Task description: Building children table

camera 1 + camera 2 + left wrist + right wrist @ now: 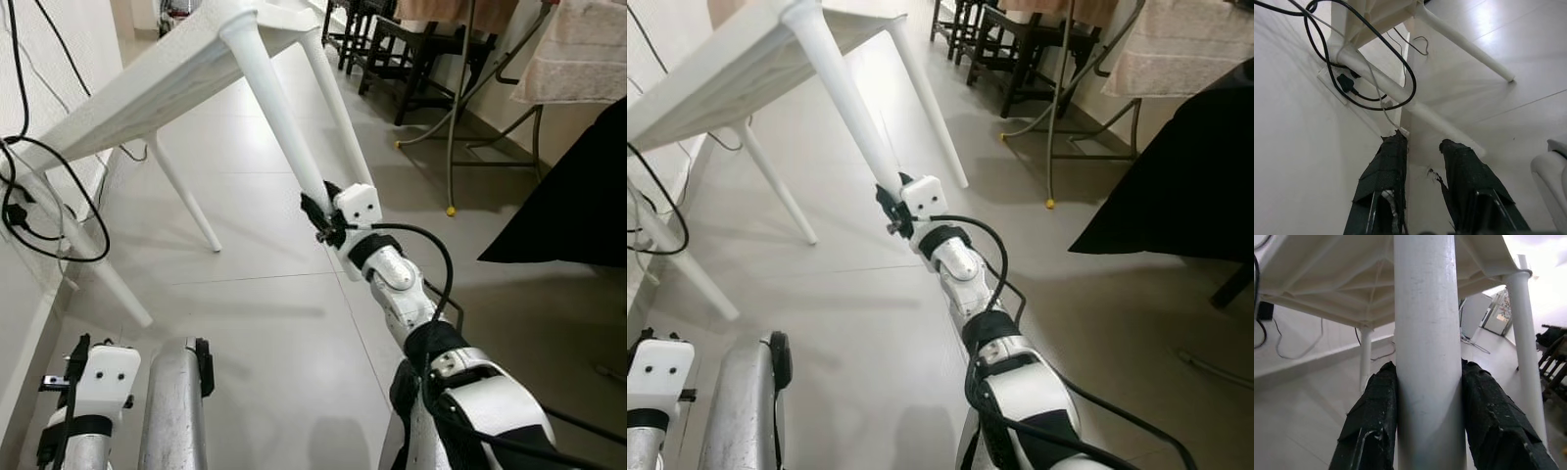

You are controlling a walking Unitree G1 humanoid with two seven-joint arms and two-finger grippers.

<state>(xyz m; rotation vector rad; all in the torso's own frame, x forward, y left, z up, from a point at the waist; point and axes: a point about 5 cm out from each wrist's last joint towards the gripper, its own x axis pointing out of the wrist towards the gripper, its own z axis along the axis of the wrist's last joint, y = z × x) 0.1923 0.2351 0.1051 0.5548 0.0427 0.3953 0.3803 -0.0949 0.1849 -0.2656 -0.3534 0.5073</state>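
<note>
A white plastic children's table [147,83] stands tilted, its top raised toward me at the near corner. My right gripper [319,211] is shut on the lower end of the near leg [276,113], held off the floor. In the right wrist view the black fingers [1374,416] press both sides of that leg [1427,333], with the table's ribbed underside behind. Its other legs [188,196] do not all rest on the tiled floor. My left gripper [1423,141] hangs low by the wall, open with nothing between its fingers.
Black cables [44,220] loop down the wall on the left from a socket [1332,83]. Dark chairs [411,49], a metal rack with a towel [578,49] and a black cloth [578,196] stand on the right. Bare tiled floor [265,323] lies before me.
</note>
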